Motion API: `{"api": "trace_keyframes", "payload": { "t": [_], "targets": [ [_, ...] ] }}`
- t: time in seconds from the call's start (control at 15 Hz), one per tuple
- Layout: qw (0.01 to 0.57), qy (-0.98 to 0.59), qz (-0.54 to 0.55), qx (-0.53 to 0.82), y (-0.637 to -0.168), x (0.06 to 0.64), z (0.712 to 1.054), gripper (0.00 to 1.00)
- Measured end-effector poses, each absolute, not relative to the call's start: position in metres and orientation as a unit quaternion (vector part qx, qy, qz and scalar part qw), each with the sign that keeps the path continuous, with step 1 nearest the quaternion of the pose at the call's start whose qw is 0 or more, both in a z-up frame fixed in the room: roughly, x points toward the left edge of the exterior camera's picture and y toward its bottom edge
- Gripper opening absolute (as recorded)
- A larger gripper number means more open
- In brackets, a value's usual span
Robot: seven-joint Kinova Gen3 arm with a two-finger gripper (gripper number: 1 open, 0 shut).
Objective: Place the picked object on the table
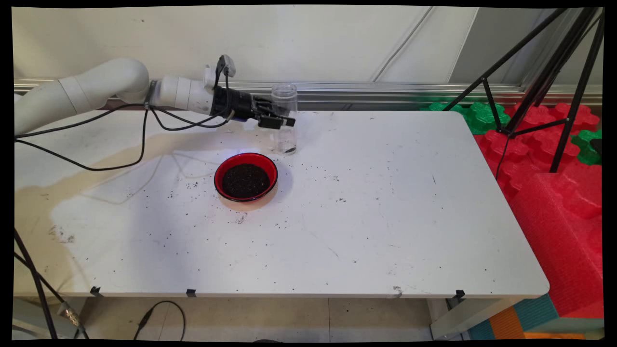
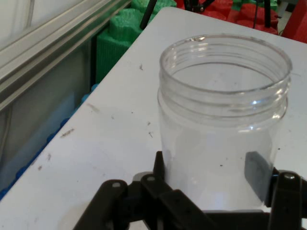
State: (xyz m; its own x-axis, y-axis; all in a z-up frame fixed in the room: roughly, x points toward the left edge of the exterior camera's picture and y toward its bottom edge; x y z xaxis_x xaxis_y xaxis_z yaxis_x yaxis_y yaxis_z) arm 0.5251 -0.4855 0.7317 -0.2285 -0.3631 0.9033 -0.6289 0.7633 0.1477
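White arm level, reaching right | fingers clasp clear jar

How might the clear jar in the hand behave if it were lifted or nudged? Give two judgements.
The clear jar is nearly empty, with only a few dark bits at its bottom, so it is probably light. Its smooth transparent wall may slip between the fingers of the hand. Tall and narrow, it could tip if pushed.
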Motion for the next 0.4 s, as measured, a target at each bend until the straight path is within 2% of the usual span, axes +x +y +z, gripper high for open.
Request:
{"api": "trace_keyframes", "payload": {
  "t": [0.2, 0.27, 0.4],
  "targets": [
    [0.53, -0.775, 0.123, 0.322, -0.4861, 0.5245, 0.7279, 0.0],
    [0.53, -0.775, 0.123, 0.322, -0.4862, 0.5244, 0.7265, 1.0],
    [0.529, -0.776, 0.122, 0.322, -0.486, 0.5244, 0.7243, 1.0]
  ]
}}
